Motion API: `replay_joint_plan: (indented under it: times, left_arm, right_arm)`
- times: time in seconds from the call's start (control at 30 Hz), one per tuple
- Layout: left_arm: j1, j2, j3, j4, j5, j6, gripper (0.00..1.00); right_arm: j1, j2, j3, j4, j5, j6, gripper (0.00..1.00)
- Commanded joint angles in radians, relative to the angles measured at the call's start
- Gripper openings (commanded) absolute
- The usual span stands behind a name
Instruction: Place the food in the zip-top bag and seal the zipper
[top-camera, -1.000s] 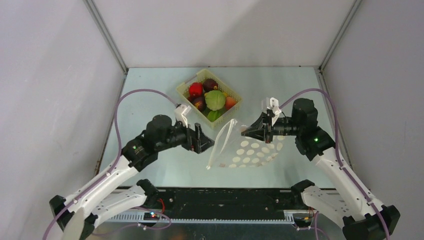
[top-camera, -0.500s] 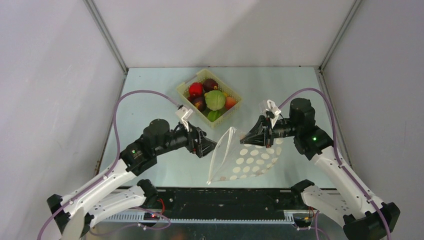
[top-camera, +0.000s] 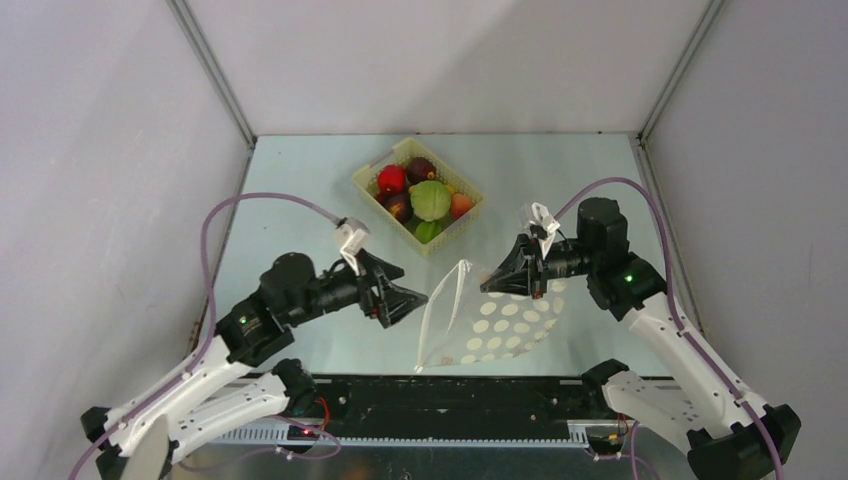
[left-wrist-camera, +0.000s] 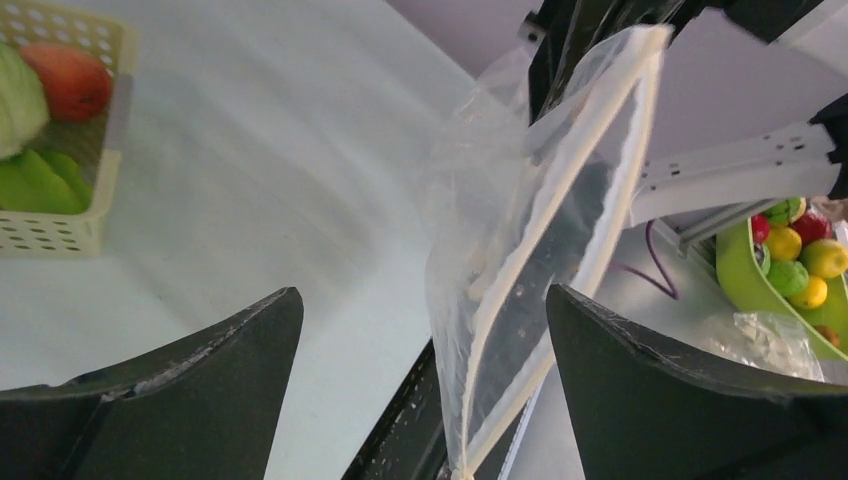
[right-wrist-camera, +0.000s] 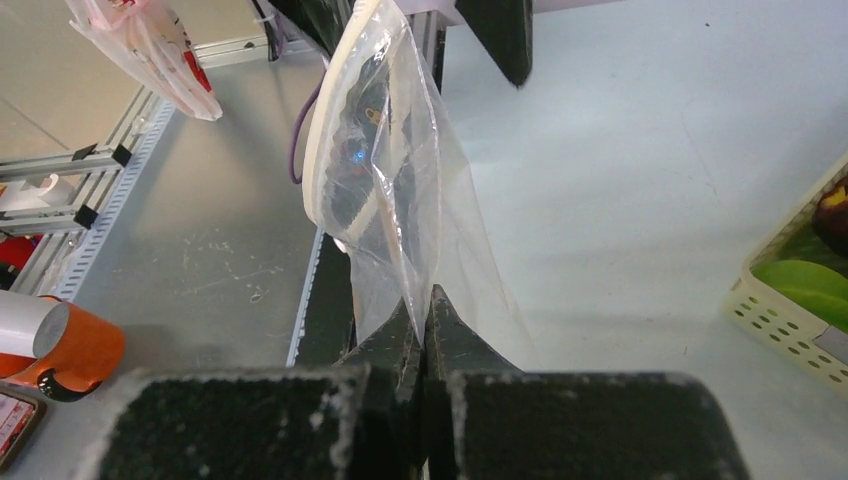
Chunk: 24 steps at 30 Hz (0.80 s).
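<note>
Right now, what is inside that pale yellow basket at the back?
The basket holds a red toy piece, two dark purple pieces, a large pale green one, an orange-red one and a green piece at the near edge. Whatever lies beneath this pile is covered.

Left pincer (top-camera: 410, 295) is spread wide, just short of the bag (top-camera: 495, 320), with only a sliver of bare bench (top-camera: 300, 210) between them. The right pincer (top-camera: 488, 282) pinches the bag up off the bench, its mouth a narrow slit facing left: a tight entry. Behind it, the basket (top-camera: 468, 218) blocks the far centre, reachable from above. There's broad open bench either side of the basket.
</note>
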Motion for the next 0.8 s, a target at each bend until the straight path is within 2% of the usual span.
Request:
replay_joint_plan:
  times: [0.0,0.07,0.27,0.4,0.47,0.53,0.6,0.63,0.67,0.7,0.73,0.77]
  left_arm:
    - [-0.051,0.103,0.011,0.039,0.036,0.047,0.98]
    - [-0.066,0.132,0.021,0.05,0.04,0.065,1.0]
    - [-0.091,0.175,0.028,0.07,0.062,0.084,0.92]
    - [-0.107,0.19,0.01,0.104,0.079,0.072,0.83]
    - [-0.117,0.201,-0.002,0.139,0.107,0.062,0.75]
    - [-0.13,0.217,-0.002,0.157,0.137,0.063,0.6]
    - [-0.144,0.23,0.008,0.146,0.131,0.068,0.23]
    - [-0.151,0.231,0.012,0.138,0.11,0.068,0.14]
    - [-0.154,0.228,0.014,0.132,0.083,0.066,0.04]
    - [-0.155,0.22,0.013,0.123,0.071,0.064,0.02]
    - [-0.157,0.213,0.011,0.12,0.047,0.062,0.01]
    - [-0.157,0.195,0.006,0.112,0.03,0.057,0.0]
  right_arm:
    - [0.01,-0.021,0.043,0.018,-0.022,0.002,0.0]
    - [0.011,-0.024,0.043,0.023,-0.029,0.007,0.0]
    - [0.012,-0.032,0.043,0.052,-0.06,0.032,0.0]
    - [0.013,-0.035,0.043,0.085,-0.072,0.054,0.0]
    - [0.014,-0.03,0.043,0.103,-0.066,0.063,0.0]
    - [0.014,-0.022,0.043,0.117,-0.057,0.067,0.0]
    - [0.015,-0.009,0.043,0.135,-0.045,0.081,0.0]
    - [0.016,-0.002,0.043,0.144,-0.035,0.086,0.04]
    - [0.015,0.001,0.043,0.148,0.002,0.105,0.16]
    - [0.016,0.003,0.043,0.153,0.068,0.12,0.46]
    - [0.017,0.003,0.043,0.152,0.106,0.142,0.59]
    - [0.018,-0.001,0.042,0.143,0.18,0.148,0.86]
